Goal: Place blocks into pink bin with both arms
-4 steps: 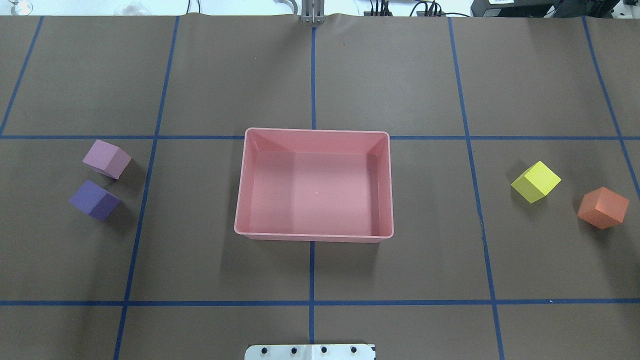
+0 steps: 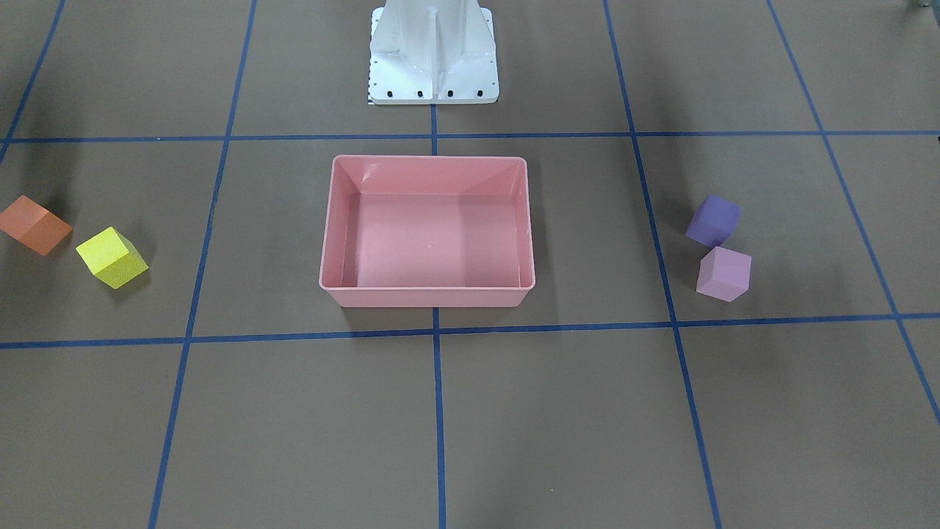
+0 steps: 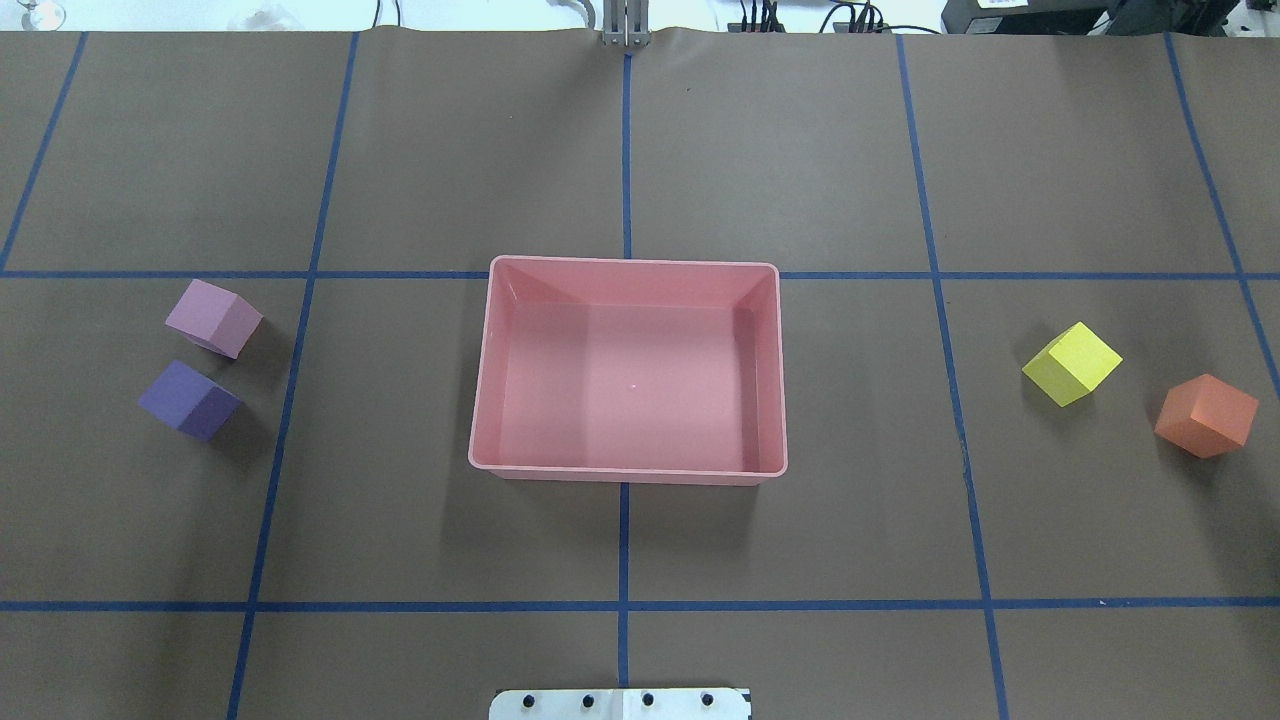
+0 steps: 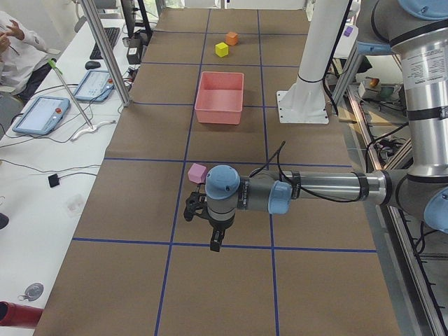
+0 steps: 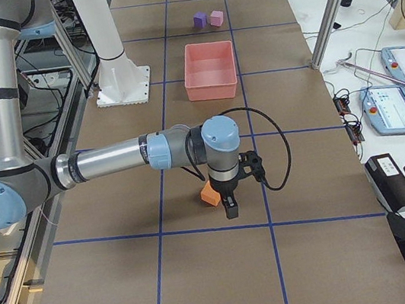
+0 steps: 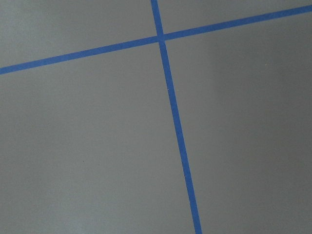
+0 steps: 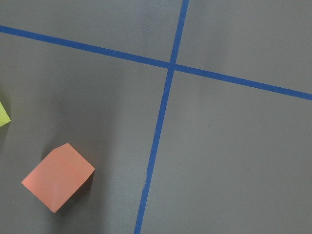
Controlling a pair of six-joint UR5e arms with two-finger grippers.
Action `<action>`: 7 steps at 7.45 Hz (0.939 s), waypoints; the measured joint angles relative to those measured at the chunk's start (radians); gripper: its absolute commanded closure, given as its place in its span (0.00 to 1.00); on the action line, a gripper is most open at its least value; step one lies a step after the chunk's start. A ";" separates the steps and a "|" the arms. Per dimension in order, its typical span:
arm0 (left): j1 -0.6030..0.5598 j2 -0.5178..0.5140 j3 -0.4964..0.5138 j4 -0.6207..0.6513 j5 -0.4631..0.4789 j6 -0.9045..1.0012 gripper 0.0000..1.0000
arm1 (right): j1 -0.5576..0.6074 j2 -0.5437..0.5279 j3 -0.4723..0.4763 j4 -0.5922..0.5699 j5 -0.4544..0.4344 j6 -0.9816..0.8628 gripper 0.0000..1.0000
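1. The pink bin (image 3: 630,380) is seen at the middle of the brown tabletop (image 3: 800,150), square to the blue tape grid (image 3: 625,540) and directly in front of the white base pedestal (image 2: 433,59).
2. All four cubes are found on the tabletop, outside the bin and well apart from it.
3. On the robot's left, the light pink cube (image 3: 213,317) and the purple cube (image 3: 189,400) lie just beside each other; the purple one is nearer the robot.
4. On the robot's right, the yellow cube (image 3: 1072,363) is nearer the bin, and the orange cube (image 3: 1206,415) lies near it on the outer side.
5. The left arm (image 4: 315,187) is stretched level over the tabletop, with the left claw (image 4: 215,243) pointed down, near the light pink cube. Its state, open or closed, cannot be told.
6. The right arm (image 5: 111,160) is posed likewise, with the right claw (image 5: 231,209) pointed down on the outer side of the orange cube, which it partly covers in the right side view. Its state cannot be told either; the claw is not touching the cube.
7. In the right wrist view, the orange cube is recorded at the lower left, untouched. In the left wrist view, only tabletop and tape are recorded.
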 measured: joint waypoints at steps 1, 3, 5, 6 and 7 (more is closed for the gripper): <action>0.000 -0.001 0.000 -0.002 0.000 0.001 0.00 | 0.000 0.000 0.011 0.037 -0.001 -0.002 0.00; 0.000 -0.050 0.005 -0.022 -0.003 -0.002 0.00 | 0.000 -0.001 -0.044 0.192 -0.001 0.005 0.00; 0.005 -0.116 0.020 -0.040 -0.039 -0.006 0.00 | -0.005 0.002 -0.105 0.274 0.022 0.011 0.00; 0.017 -0.127 0.025 -0.048 -0.062 -0.007 0.00 | -0.007 0.004 -0.114 0.286 0.044 0.010 0.00; 0.037 -0.133 0.028 -0.071 -0.084 -0.008 0.00 | -0.008 0.009 -0.120 0.290 0.082 0.011 0.00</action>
